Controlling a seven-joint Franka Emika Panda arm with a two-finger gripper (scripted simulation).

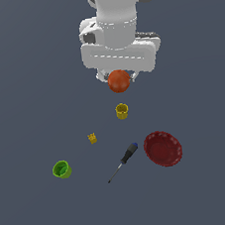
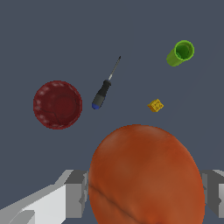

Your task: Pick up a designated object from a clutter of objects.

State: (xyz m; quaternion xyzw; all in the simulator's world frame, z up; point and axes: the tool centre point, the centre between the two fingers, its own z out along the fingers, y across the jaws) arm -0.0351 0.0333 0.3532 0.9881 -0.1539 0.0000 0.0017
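The orange-red ball hangs directly under the white hand, above the floor, with my gripper shut on it. In the wrist view the ball fills the near field, and a grey finger presses each side of it. Below lie the remaining pieces of the clutter: a yellow cup, a tiny yellow block, a green cup, a black-and-blue-handled screwdriver and a dark red bowl. The wrist view shows the bowl, screwdriver, block and green cup; the ball hides the yellow cup.
Everything rests on a flat dark grey floor. The yellow cup stands closest beneath the held ball.
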